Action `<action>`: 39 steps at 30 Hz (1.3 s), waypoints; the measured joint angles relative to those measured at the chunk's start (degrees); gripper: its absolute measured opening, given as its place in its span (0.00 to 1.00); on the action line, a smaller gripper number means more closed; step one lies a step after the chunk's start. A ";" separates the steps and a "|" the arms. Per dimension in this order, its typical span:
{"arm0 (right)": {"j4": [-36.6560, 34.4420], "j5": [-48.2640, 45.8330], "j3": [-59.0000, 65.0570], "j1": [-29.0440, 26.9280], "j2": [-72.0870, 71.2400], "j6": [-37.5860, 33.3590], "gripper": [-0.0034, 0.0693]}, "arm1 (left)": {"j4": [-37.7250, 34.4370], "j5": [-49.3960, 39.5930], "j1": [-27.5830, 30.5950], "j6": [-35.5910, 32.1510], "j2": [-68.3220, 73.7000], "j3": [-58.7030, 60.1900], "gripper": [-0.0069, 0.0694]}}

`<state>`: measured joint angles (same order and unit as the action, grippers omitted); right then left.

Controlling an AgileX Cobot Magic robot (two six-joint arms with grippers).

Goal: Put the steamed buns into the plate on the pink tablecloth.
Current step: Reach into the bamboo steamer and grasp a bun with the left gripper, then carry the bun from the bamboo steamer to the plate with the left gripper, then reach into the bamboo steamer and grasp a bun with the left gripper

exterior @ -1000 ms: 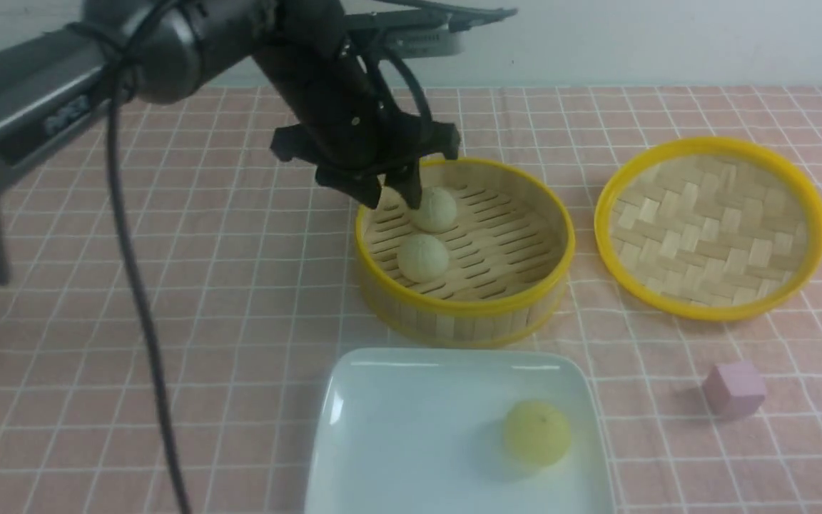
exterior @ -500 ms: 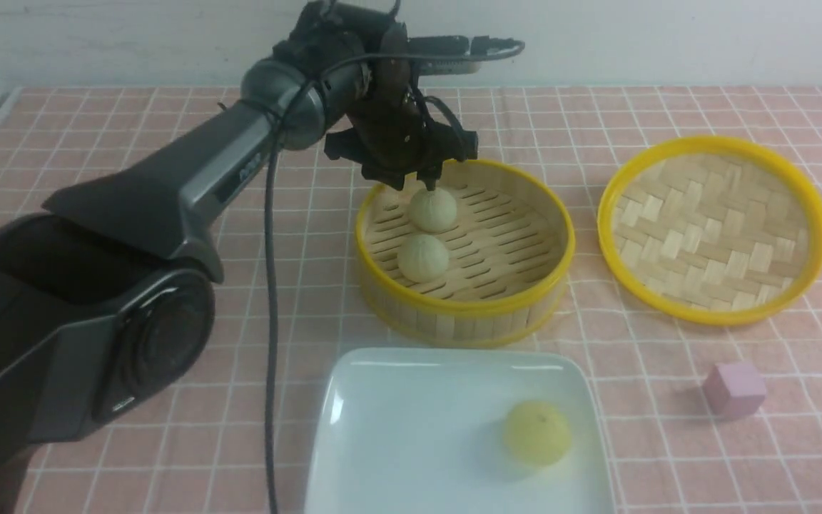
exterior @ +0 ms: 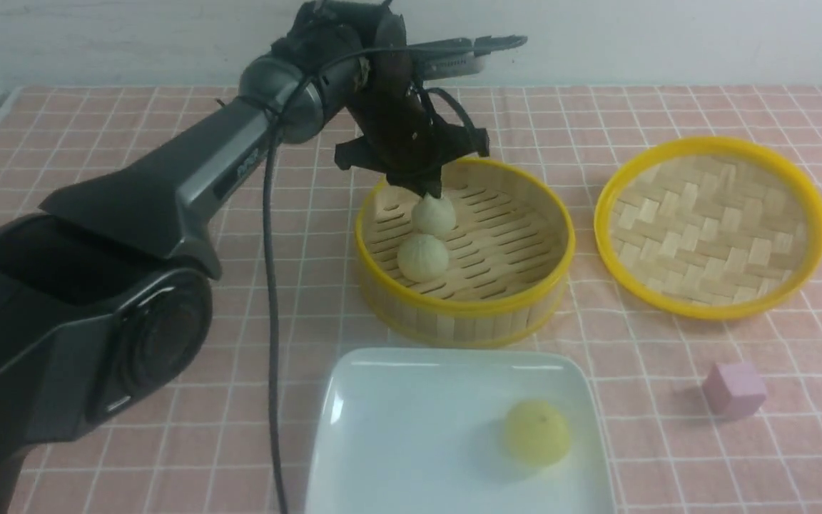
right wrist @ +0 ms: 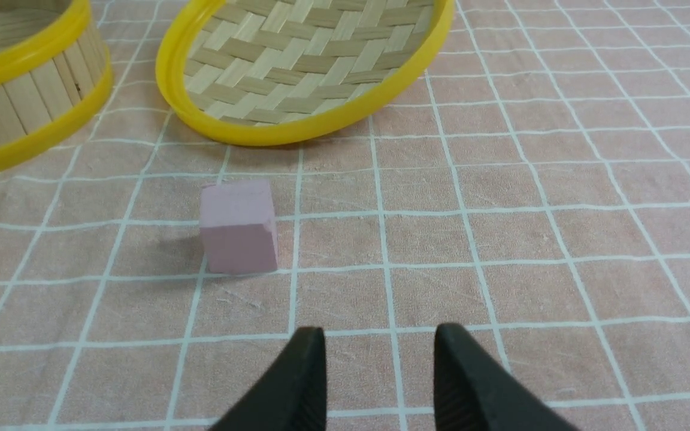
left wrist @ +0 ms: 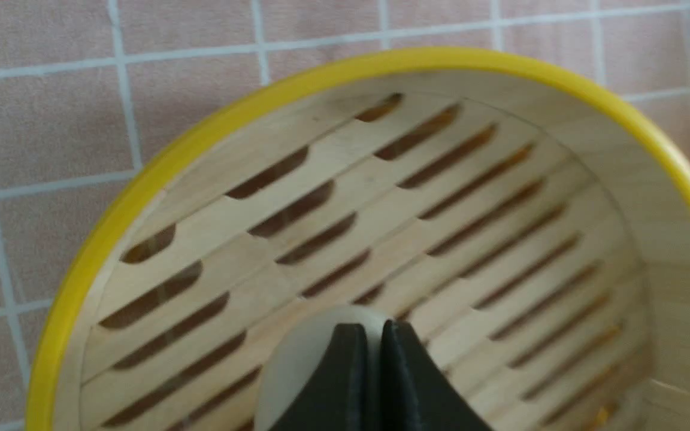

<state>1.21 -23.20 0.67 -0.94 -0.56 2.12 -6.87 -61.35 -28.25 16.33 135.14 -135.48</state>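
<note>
Had the left gripper (left wrist: 374,326) pinched shut on the crown of the far bun (exterior: 436,220), inside the steamer (exterior: 464,308), just behind the near bun (exterior: 422,258). Likely needed a slow, straight lift clear of the rim before swinging to the plate (exterior: 397,428). Held the right gripper (right wrist: 378,359) open above the cloth (right wrist: 560,239).

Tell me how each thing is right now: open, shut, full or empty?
left gripper: shut on the far steamed bun.
right gripper: open, holding nothing.
far steamed bun: pinched, in the bamboo steamer.
near steamed bun: loose in the bamboo steamer.
bamboo steamer: uncovered.
woven lid: off, lying inside up.
plate: holds one yellow ball.
pink cube: sitting alone on the tablecloth.
</note>
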 joint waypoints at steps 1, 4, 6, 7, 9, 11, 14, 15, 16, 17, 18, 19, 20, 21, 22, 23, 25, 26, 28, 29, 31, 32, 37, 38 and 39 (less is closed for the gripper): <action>0.00 0.00 0.00 0.00 0.00 0.00 0.38 | -0.47 -1.27 0.01 -0.78 -1.98 -0.47 0.12; 0.00 0.00 0.00 0.00 0.00 -0.06 0.38 | -0.81 -3.67 -0.06 -1.64 -6.52 -0.99 0.12; 0.00 0.00 0.00 0.00 0.00 -0.06 0.38 | -1.01 -7.91 -0.06 -2.44 -12.69 -1.33 0.12; 0.00 0.00 0.00 0.00 0.00 -0.06 0.38 | -1.01 -8.21 -0.06 -2.65 -13.59 -1.40 0.12; 0.00 0.00 0.00 0.00 0.00 -0.06 0.38 | -1.10 -9.91 -0.06 -4.61 -18.74 -1.06 0.12; 0.00 0.00 0.00 0.00 0.00 -0.08 0.38 | -1.51 -9.91 -0.06 -6.17 -22.86 1.22 0.12; 0.00 0.00 0.00 0.00 0.00 -0.13 0.38 | -2.48 -9.91 -0.06 -7.50 -28.35 8.23 0.12; 0.00 0.00 0.00 0.00 0.00 -0.18 0.38 | -3.76 -9.91 -0.06 -7.85 -31.57 15.28 0.12; 0.00 0.00 0.00 0.00 0.00 -0.18 0.38 | -4.72 -9.91 -0.06 -8.17 -33.24 20.37 0.12; 0.00 0.00 0.00 0.00 0.00 -0.18 0.38 | -5.66 -9.84 -0.06 -8.46 -34.30 24.72 0.12; 0.00 0.00 0.00 0.00 0.00 -0.18 0.38 | -6.68 -9.84 -0.06 -8.89 -35.16 29.22 0.12; 0.00 0.00 0.00 0.00 0.00 -0.18 0.38 | -8.57 -9.31 -0.11 -9.77 -36.03 36.09 0.12; 0.00 0.00 0.00 0.00 0.00 -0.18 0.38 | -10.31 -7.86 -0.28 -10.81 -36.37 41.66 0.12; 0.00 0.00 0.00 0.00 0.00 -0.18 0.38 | -11.97 -5.32 -0.70 -11.97 -36.38 46.85 0.12; 0.00 0.00 0.00 0.00 0.00 -0.18 0.38 | -12.60 -3.97 -0.77 -12.53 -36.38 48.79 0.12; 0.00 0.00 0.00 0.00 0.00 -0.18 0.38 | -14.29 1.29 -1.69 -14.43 -35.92 54.86 0.13; 0.00 0.00 0.00 0.00 0.00 -0.18 0.38 | -15.59 7.00 -2.55 -16.33 -34.94 60.23 0.14; 0.00 0.00 0.00 0.00 0.00 -0.18 0.38 | -16.04 10.03 -3.14 -16.64 -34.15 62.76 0.14; 0.00 0.00 0.00 0.00 0.00 -0.18 0.38 | -16.52 14.52 -3.87 -16.86 -32.30 66.06 0.17; 0.00 0.00 0.00 0.00 0.00 -0.18 0.38 | -16.94 15.70 -3.99 -16.86 -31.29 66.95 0.19; 0.00 0.00 0.00 0.00 0.00 -0.18 0.38 | -18.01 16.94 -4.05 -16.89 -30.43 67.30 0.26; 0.00 0.00 0.00 0.00 0.00 -0.18 0.38 | -18.44 17.44 -4.05 -17.03 -30.43 67.30 0.31; 0.00 0.00 0.00 0.00 0.00 -0.18 0.38 | -18.70 13.06 -4.05 -17.06 -30.57 64.06 0.52; 0.00 0.00 0.00 0.00 0.00 -0.18 0.38 | -18.70 11.66 -4.05 -17.06 -30.57 63.47 0.54; 0.00 0.00 0.00 0.00 0.00 -0.23 0.38 | -18.20 9.07 -4.05 -16.99 -30.57 61.49 0.57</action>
<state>1.21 -23.20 0.67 -0.94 -0.56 1.89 -25.07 -52.28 -32.30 -0.66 104.57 -73.99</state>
